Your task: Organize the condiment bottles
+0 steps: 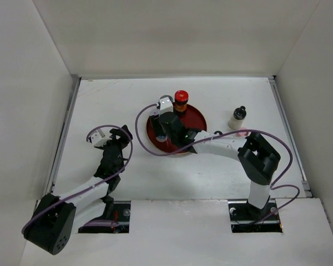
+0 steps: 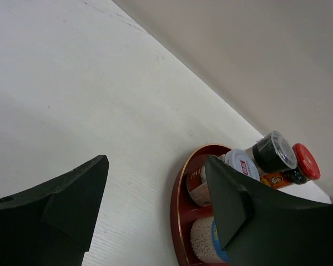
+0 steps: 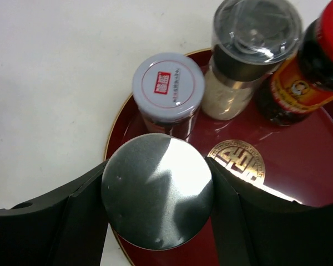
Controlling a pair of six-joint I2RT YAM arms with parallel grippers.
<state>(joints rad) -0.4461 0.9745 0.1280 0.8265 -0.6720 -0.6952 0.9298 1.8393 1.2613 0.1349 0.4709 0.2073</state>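
Note:
My right gripper (image 1: 165, 132) (image 3: 157, 194) is shut on a silver-capped jar (image 3: 157, 191) and holds it over the left edge of the round red plate (image 1: 195, 117) (image 3: 305, 172). On the plate stand a white-capped jar (image 3: 168, 88), a clear-and-dark-capped shaker (image 3: 250, 33) and a red-capped bottle (image 1: 181, 100) (image 3: 316, 61). A black-capped bottle (image 1: 238, 117) stands on the table right of the plate, with a bit of pink (image 1: 241, 133) just in front of it. My left gripper (image 1: 119, 136) (image 2: 155, 166) is open and empty, above the table left of the plate.
The left wrist view shows the plate's rim (image 2: 180, 210) close to my right finger, with a pale grainy jar with a blue label (image 2: 202, 238) at its near side. White walls enclose the table at the back and both sides. My right arm's cable (image 1: 141, 133) loops left of the plate.

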